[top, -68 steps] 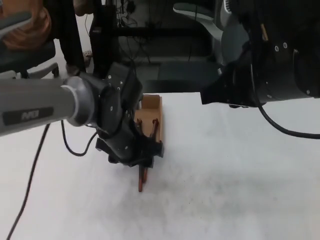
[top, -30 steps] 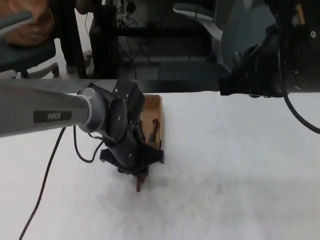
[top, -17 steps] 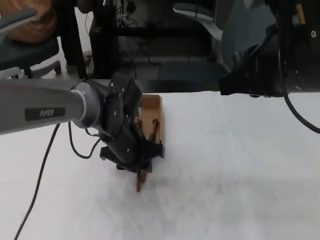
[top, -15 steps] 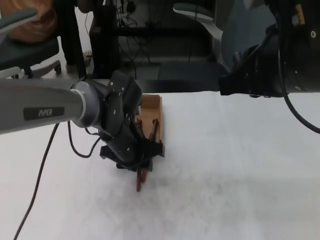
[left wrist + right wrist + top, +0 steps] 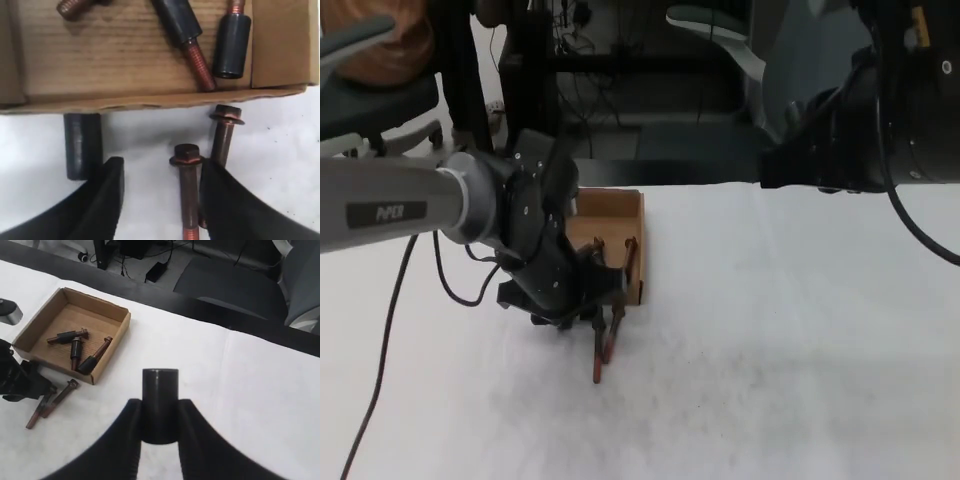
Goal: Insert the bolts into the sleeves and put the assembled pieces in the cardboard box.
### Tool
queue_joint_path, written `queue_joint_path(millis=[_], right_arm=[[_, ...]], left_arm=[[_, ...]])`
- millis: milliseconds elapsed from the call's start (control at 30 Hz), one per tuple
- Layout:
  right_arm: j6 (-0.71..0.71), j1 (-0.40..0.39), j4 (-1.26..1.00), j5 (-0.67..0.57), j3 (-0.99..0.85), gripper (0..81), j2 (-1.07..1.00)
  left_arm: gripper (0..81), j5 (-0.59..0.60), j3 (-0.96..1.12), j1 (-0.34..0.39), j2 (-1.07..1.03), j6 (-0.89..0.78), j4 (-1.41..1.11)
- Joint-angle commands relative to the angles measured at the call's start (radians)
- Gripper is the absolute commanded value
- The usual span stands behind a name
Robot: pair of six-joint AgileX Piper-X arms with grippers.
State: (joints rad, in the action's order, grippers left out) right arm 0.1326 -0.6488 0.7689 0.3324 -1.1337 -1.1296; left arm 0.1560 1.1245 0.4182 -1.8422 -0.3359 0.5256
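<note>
In the left wrist view my left gripper (image 5: 160, 170) is open just above the table, close to the cardboard box (image 5: 150, 100). One copper bolt (image 5: 187, 195) lies between its fingers. A second bolt (image 5: 223, 137) runs beneath the tip of one finger. A loose black sleeve (image 5: 82, 145) lies outside the other finger, next to the box wall. Three assembled pieces (image 5: 80, 347) lie in the box (image 5: 112, 352). My right gripper (image 5: 160, 407) is shut on a black sleeve (image 5: 160, 385), held upright high over the bench. From above, the left gripper (image 5: 588, 312) hovers over the bolts (image 5: 603, 345).
White cloth covers the bench (image 5: 770, 350), bare to the right of the box (image 5: 625, 205). The right arm's dark body (image 5: 860, 130) hangs at the upper right. Office chairs and a dark floor lie beyond the bench's far edge.
The left arm has shifted left, uncovering more of the box. The two bolts on the cloth stay where they were. The right arm has held still over the last second.
</note>
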Motion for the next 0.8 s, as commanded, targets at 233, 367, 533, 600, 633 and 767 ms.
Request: queue_joint_path(millis=[233,367,533,600,633,767], right_arm=[[-0.006,0.003,-0.026,0.008,-0.003,0.6,0.011],[-0.006,0.003,-0.009,0.008,-0.003,0.6,0.011],[-0.006,0.003,0.009,0.008,-0.003,0.6,0.011],[-0.006,0.003,0.012,0.008,-0.003,0.6,0.011],[-0.006,0.003,0.012,0.008,-0.003,0.6,0.011],[-0.006,0.003,0.002,0.008,-0.003,0.6,0.011]], left_arm=[[45.5,-0.028,0.0,0.025,-0.016,-0.004,-0.016],[45.5,-0.028,-0.002,0.025,-0.044,-0.004,-0.024],[45.4,-0.028,-0.002,0.025,-0.09,-0.006,-0.043],[41.6,-0.028,-0.002,0.025,-0.099,-0.016,-0.05],[35.3,-0.028,-0.002,0.025,-0.1,-0.017,-0.05],[1.3,0.039,-0.002,0.025,-0.101,-0.013,-0.011]])
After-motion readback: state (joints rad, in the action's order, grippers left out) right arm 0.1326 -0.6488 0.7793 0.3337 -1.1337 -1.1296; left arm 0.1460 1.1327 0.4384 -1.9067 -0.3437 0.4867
